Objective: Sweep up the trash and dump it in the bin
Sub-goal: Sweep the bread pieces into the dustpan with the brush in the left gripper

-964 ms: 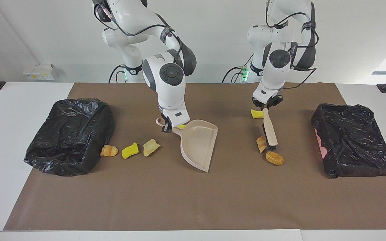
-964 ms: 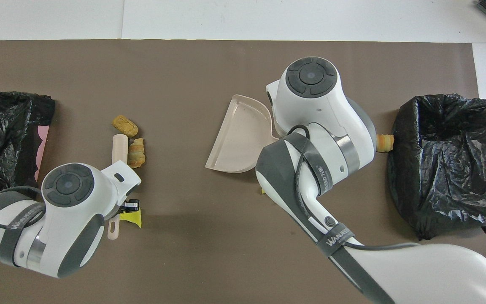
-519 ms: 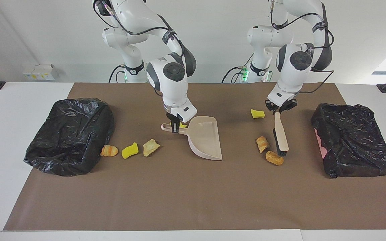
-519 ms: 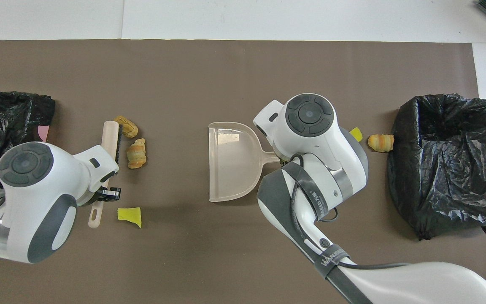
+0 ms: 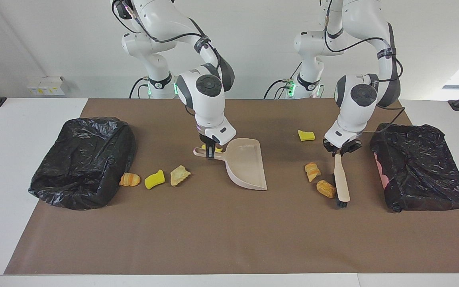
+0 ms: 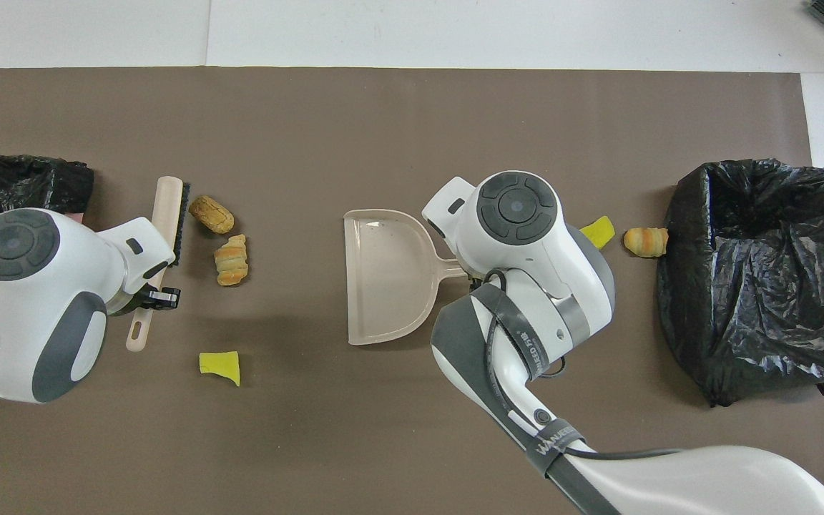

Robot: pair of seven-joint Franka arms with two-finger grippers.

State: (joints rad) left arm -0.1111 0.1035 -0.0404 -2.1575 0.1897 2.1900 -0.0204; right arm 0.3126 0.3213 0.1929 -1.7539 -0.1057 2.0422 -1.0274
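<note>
A brown mat [image 5: 229, 239] covers most of the table. At each end of it sits a bin lined with a black bag: one at the right arm's end [image 5: 84, 161], one at the left arm's end [image 5: 420, 171]. In the middle of the mat the beige dustpan [image 5: 247, 161] rests with its mouth turned toward the left arm's end, and the right gripper [image 5: 210, 152] is clamped on its handle. Over by the left arm's bin, the left gripper [image 5: 341, 151] is clenched on the handle of a beige brush [image 5: 341, 179], bristles down on the mat.

Now the trash. Two golden-brown pastry bits [image 5: 312, 171] [image 5: 326, 188] lie just beside the brush, on its dustpan side. One yellow sponge chunk [image 5: 306, 135] sits alone, nearer the robots. At the right arm's end, a croissant piece [image 5: 130, 179] touches the bin's bag, with a yellow chunk [image 5: 154, 179] and a bread bit [image 5: 179, 175] in a row beside it. A last yellow piece [image 5: 216, 150] peeks out right by the dustpan's handle, mostly hidden by the right gripper.
</note>
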